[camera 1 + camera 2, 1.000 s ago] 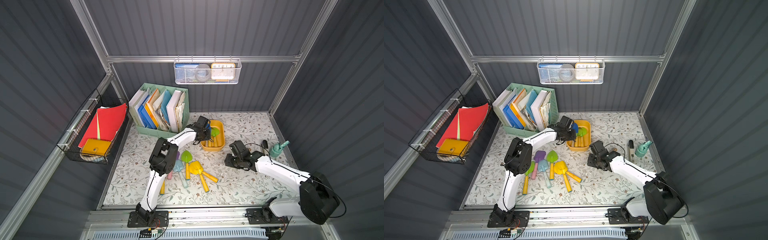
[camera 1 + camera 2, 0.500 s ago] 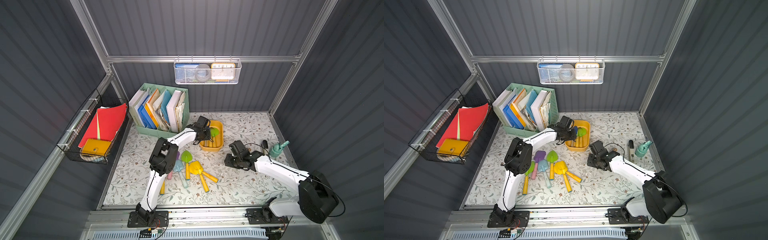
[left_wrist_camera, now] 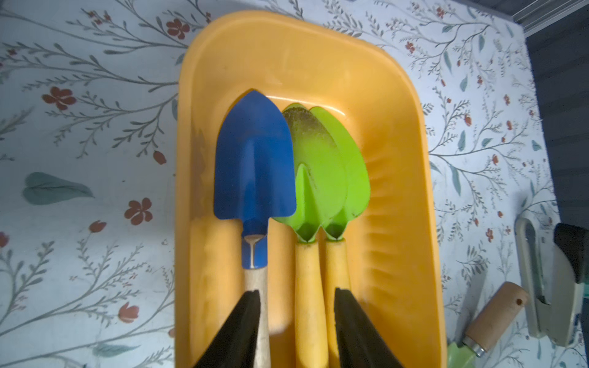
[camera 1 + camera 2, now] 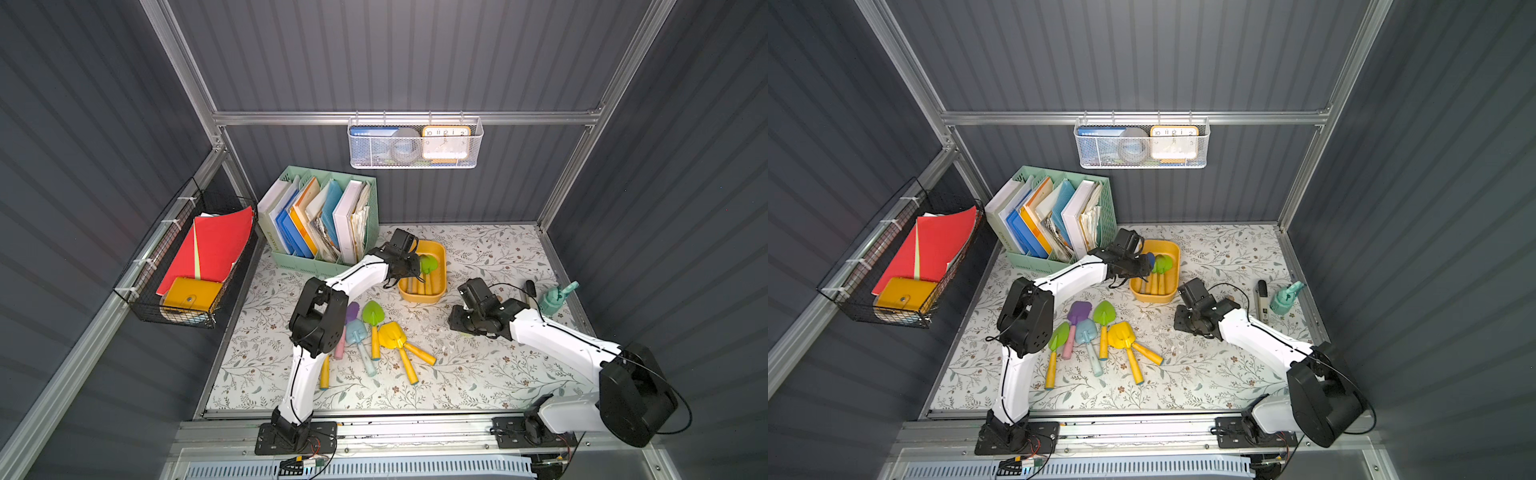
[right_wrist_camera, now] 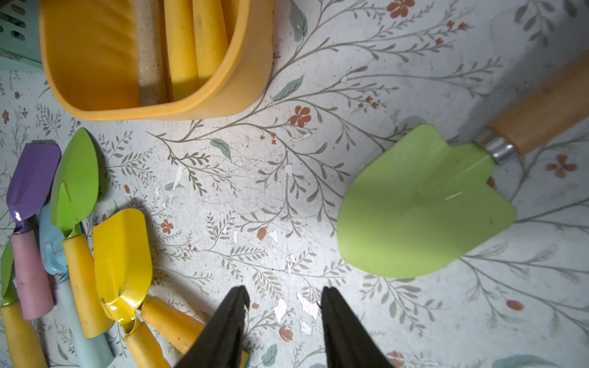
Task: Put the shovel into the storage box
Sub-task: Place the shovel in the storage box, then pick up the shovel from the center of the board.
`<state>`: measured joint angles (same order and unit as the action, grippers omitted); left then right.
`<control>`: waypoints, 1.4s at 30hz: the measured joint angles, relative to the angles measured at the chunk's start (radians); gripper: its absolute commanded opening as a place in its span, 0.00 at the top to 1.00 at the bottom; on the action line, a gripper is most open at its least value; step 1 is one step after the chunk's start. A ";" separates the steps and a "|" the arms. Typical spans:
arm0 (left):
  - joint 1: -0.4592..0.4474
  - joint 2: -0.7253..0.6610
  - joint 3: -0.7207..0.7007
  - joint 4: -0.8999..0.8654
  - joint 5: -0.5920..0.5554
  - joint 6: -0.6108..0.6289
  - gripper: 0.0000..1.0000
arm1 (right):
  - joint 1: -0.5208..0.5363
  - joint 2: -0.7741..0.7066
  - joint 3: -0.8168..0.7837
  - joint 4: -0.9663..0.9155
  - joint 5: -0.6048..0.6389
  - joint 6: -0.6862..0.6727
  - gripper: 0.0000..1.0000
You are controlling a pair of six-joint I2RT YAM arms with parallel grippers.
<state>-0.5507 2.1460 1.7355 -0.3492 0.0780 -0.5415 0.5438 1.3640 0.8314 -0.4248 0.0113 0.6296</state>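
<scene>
Shovels (image 3: pixel 255 159) lie within storage box (image 3: pixel 401 133) rim.

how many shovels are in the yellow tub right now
3, lying side by side in the storage box: a blue shovel, a green shovel next to it, and a second green shovel overlapping that one. Any beneath them would be hidden.

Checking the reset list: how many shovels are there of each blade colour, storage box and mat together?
bright green shovels: 4
yellow shovels: 2
blue shovel: 1
purple shovel: 1
light blue shovel: 1
pale green shovel: 1
Total: 10
</scene>
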 measured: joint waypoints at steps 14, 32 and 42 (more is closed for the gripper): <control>0.000 -0.267 -0.345 0.114 0.004 -0.013 0.44 | 0.000 -0.041 0.018 -0.053 0.000 -0.046 0.43; 0.000 -0.621 -0.755 0.192 -0.021 -0.091 0.44 | 0.125 -0.065 0.020 -0.039 -0.087 -0.088 0.49; 0.000 -0.785 -0.912 0.175 -0.064 -0.151 0.42 | 0.246 0.027 0.031 0.006 -0.098 -0.045 0.45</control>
<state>-0.5510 1.3609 0.8234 -0.1741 0.0143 -0.6926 0.7898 1.3907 0.8619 -0.4183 -0.0864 0.5850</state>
